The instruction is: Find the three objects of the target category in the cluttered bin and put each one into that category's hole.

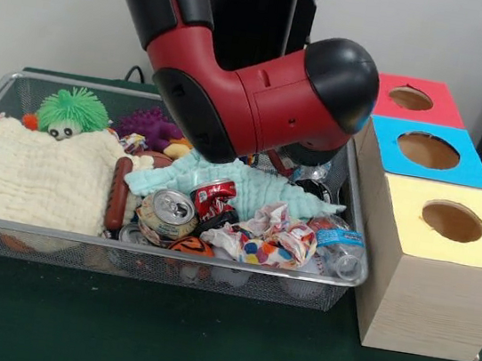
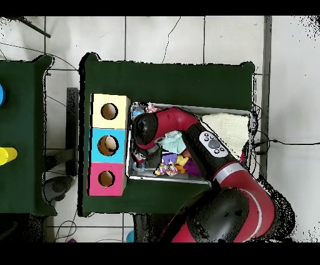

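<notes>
1. The gripper itself is hidden: in the front view the red and black arm's bulky wrist housing (image 1: pixel 326 85) hangs over the right far part of the wide silver wire-mesh bin (image 1: pixel 159 254), and whatever is below it is masked. Whether the gripper is released or clenched cannot be told.
2. In the overhead view the black arm end (image 2: pixel 145 130) is seen over the bin end nearest the boxes, just beside the blue-topped pale wooden box with its round hole (image 2: pixel 107 145).
3. One crushed clear plastic bottle with a blue label (image 1: pixel 340 246) is seen lying in the bin's near right corner, beside a colourful crumpled wrapper (image 1: pixel 273 239). A second clear plastic shape shows just under the wrist, too hidden to identify.
4. Progress is judged early or uncertain: at least one bottle is left in the bin; a pale rounded object is seen inside the blue hole (image 1: pixel 427 150).
5. Crushed metal cans (image 1: pixel 167 211) and a green spiky toy (image 1: pixel 71 112) are shown only in the front view; the overhead view alone gives the arm's position relative to the box row.
</notes>
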Robot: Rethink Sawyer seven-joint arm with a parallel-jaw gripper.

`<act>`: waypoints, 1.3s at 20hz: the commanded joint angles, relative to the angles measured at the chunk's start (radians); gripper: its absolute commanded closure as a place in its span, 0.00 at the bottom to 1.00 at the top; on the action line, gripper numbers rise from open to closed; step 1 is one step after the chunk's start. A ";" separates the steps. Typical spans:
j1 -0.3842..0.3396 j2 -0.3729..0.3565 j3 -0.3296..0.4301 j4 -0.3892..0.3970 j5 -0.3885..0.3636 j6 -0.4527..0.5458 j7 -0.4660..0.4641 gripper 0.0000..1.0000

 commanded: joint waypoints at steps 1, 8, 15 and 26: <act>-0.021 0.028 -0.005 -0.062 -0.037 0.045 -0.350 0.00; -0.042 0.047 -0.005 -0.052 -0.037 0.007 -0.348 0.00; -0.058 0.082 -0.002 -0.056 -0.046 -0.028 -0.356 0.00; -0.101 0.149 0.040 -0.041 -0.020 -0.110 -0.358 0.00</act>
